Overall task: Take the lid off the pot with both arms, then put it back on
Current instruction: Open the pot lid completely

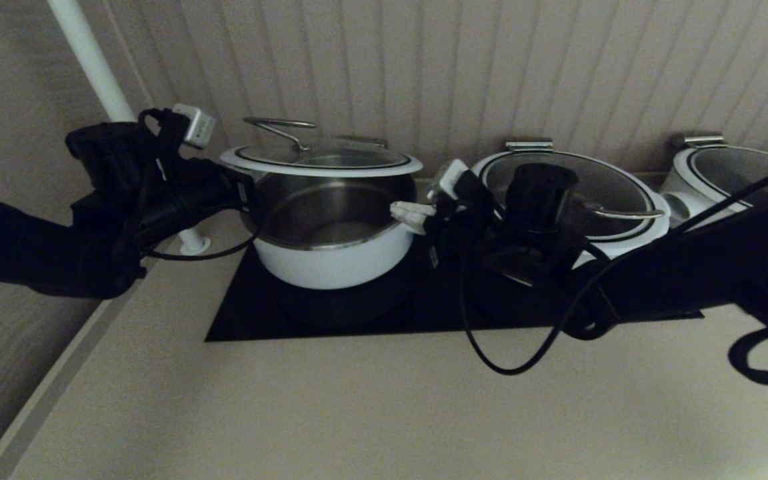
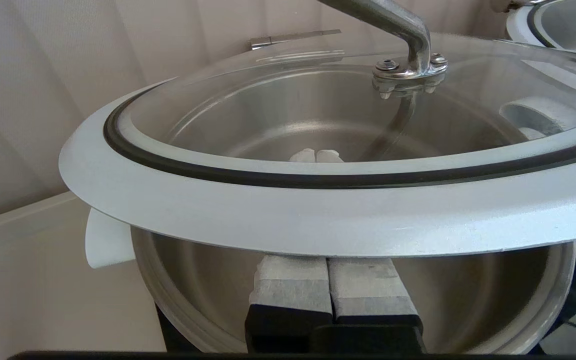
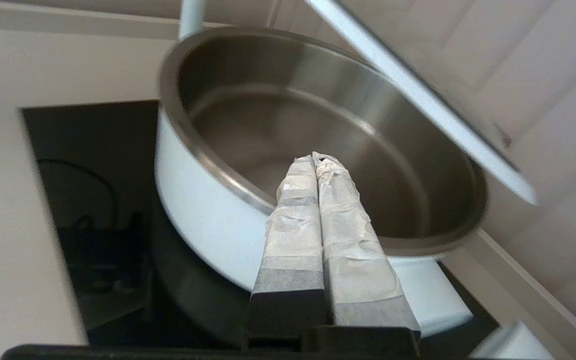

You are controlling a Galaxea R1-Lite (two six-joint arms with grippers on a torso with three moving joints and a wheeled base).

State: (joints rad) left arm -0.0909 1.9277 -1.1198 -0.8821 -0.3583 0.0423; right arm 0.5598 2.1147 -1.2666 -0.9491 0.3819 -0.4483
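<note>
The lid (image 1: 321, 160) hovers tilted above the open pot (image 1: 331, 257), which stands on a black hob (image 1: 271, 313) set into the pale counter (image 1: 357, 413). The left claw (image 1: 245, 193) is at the lid's left edge; its fingers (image 2: 293, 280) are pressed together and sit beneath the white rim, touching its underside, with the steel loop handle beyond them. The right claw (image 1: 412, 215) is on the opposite side, lower than the lid's right edge and just over the pot's rim. Its taped fingers (image 3: 293, 220) are clenched together on nothing, their tips over the steel interior. From the wrist camera the lid's rim passes above and apart from them, though that edge is blurred, so contact is uncertain. Just behind the right claw stands a wider lidded pot (image 1: 624, 200).
</note>
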